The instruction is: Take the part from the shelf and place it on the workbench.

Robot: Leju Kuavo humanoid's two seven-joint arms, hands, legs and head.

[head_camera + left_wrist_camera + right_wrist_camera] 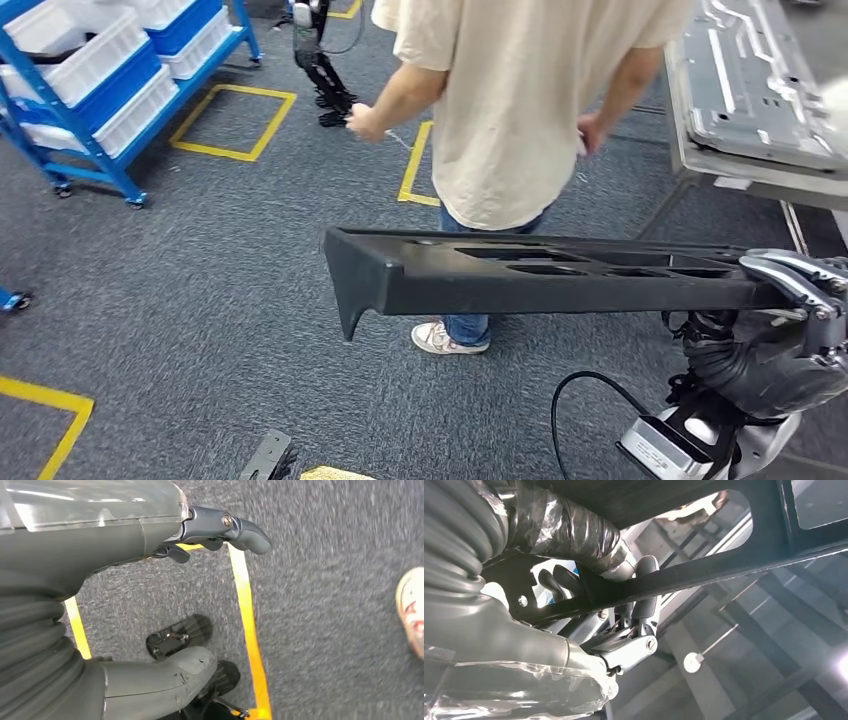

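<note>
A long black plastic part (520, 272) with several cut-out openings hangs level above the carpet, reaching from the middle of the head view to its right edge. My right hand (800, 285) grips its right end. In the right wrist view the fingers (644, 605) wrap a bar of the black part (724, 570), seen from below. My left hand (165, 590) hangs over the grey carpet, thumb and fingers apart, with nothing in it. The workbench (760, 170) stands at the upper right, bearing a grey metal panel (750, 80).
A person in a beige shirt and jeans (520, 110) stands right behind the part, one shoe (445, 338) near it. A blue shelf (110, 90) with white and blue bins stands at the upper left. Yellow tape squares (235, 120) mark the carpet. Another robot's legs (320, 70) stand at the back.
</note>
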